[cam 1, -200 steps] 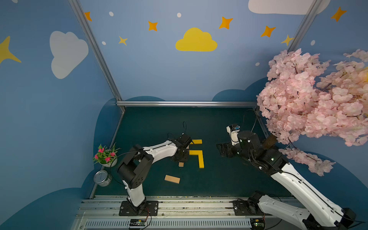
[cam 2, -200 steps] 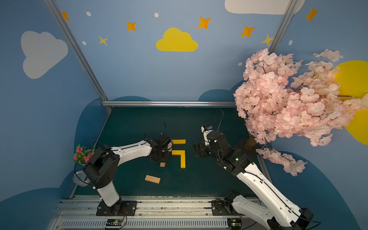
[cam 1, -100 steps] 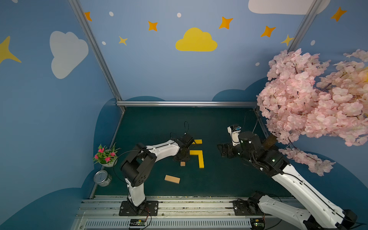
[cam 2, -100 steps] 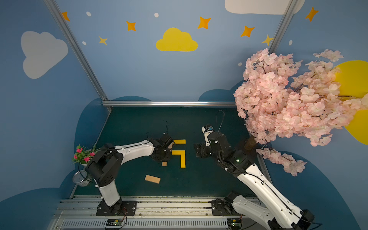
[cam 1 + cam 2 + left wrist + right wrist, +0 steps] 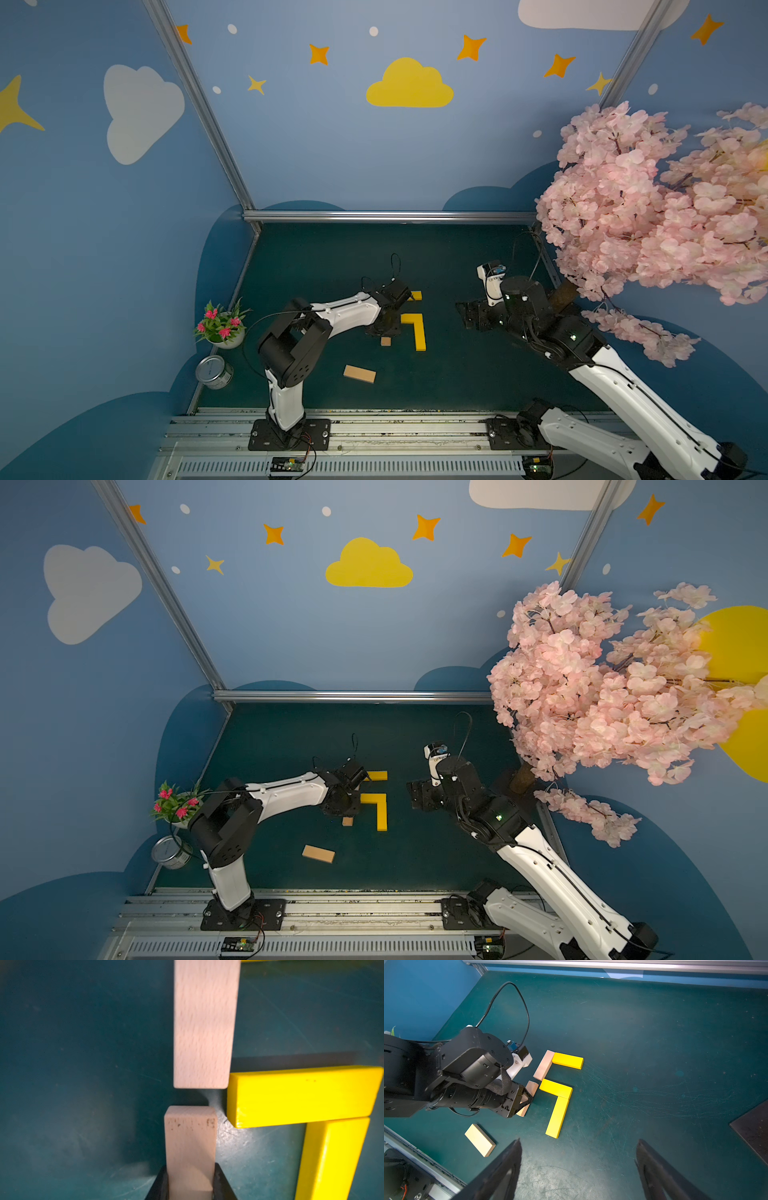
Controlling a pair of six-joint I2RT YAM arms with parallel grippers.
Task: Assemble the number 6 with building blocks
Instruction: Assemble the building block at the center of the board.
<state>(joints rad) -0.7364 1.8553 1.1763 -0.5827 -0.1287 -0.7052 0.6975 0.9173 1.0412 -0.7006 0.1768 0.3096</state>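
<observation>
Clamping tan block (image 5: 190, 1142), between left fingers (image 5: 161, 1186)

Left arm (image 5: 345, 311) stretched low and forward — left gripper (image 5: 190, 1176) pinched tight on a tan bar (image 5: 190, 1142). Right arm (image 5: 602, 370) bent, raised — right gripper (image 5: 579, 1141) empty, its 2 fingers spread wide.
</observation>
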